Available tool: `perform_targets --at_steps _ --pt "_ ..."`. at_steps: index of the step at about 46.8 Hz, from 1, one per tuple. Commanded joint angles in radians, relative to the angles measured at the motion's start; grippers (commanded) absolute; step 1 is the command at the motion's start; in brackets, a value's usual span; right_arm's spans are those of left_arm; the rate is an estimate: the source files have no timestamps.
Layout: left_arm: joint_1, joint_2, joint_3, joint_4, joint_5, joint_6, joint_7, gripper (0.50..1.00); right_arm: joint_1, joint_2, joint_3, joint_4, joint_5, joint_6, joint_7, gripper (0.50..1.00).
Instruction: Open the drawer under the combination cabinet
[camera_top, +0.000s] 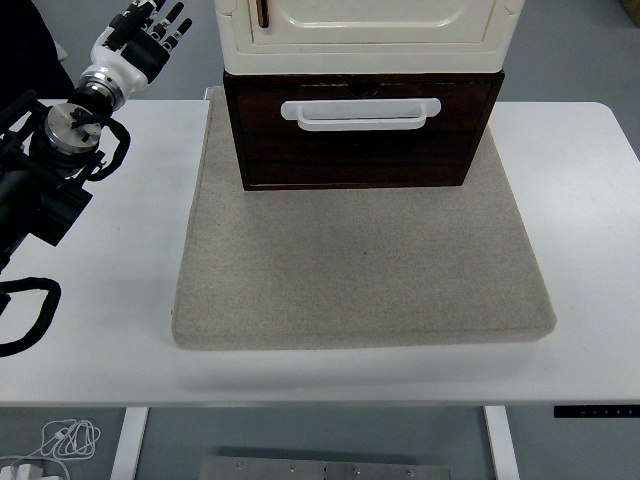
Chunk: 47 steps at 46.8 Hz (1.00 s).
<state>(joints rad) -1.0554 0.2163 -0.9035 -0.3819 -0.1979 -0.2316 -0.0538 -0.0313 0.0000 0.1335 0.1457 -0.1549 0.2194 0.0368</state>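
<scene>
A combination cabinet stands at the back of a grey mat (360, 270). Its cream upper part (365, 35) sits on a dark brown drawer (360, 135) with a white bar handle (360, 113). The drawer front is about flush with the cream part. My left hand (150, 35) is raised at the upper left, fingers spread, holding nothing, well left of the drawer. The left arm (55, 160) comes in from the left edge. The right arm is out of view.
The white table (590, 230) extends around the mat on both sides and in front. A black cable loop (30, 310) lies at the left edge. A white cable bundle (65, 438) lies on the floor below.
</scene>
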Motion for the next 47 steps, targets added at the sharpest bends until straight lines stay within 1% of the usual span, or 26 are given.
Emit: perform_targets --at_steps 1,21,26,31,43,47 --pt "0.0 0.0 0.0 0.0 0.0 0.0 0.0 1.0 0.001 0.0 0.0 0.0 0.0 0.0 0.0 0.926" --pt "-0.002 0.008 -0.005 0.001 -0.002 -0.002 0.0 1.0 0.001 0.0 0.0 0.0 0.0 0.0 0.0 0.926" --pt "0.0 0.023 -0.003 0.006 0.0 -0.012 0.0 1.0 0.001 0.0 0.0 0.0 0.0 0.0 0.0 0.926" --pt "0.0 0.034 -0.003 0.011 0.0 -0.051 0.0 1.0 0.001 0.0 0.0 0.0 0.0 0.0 0.0 0.926" --pt "0.0 0.04 0.009 0.02 0.012 -0.063 -0.006 1.0 0.001 0.0 0.0 0.0 0.0 0.0 0.0 0.926" --pt "-0.008 0.064 0.014 0.015 0.014 -0.063 -0.015 1.0 0.001 0.0 0.0 0.0 0.0 0.0 0.0 0.926"
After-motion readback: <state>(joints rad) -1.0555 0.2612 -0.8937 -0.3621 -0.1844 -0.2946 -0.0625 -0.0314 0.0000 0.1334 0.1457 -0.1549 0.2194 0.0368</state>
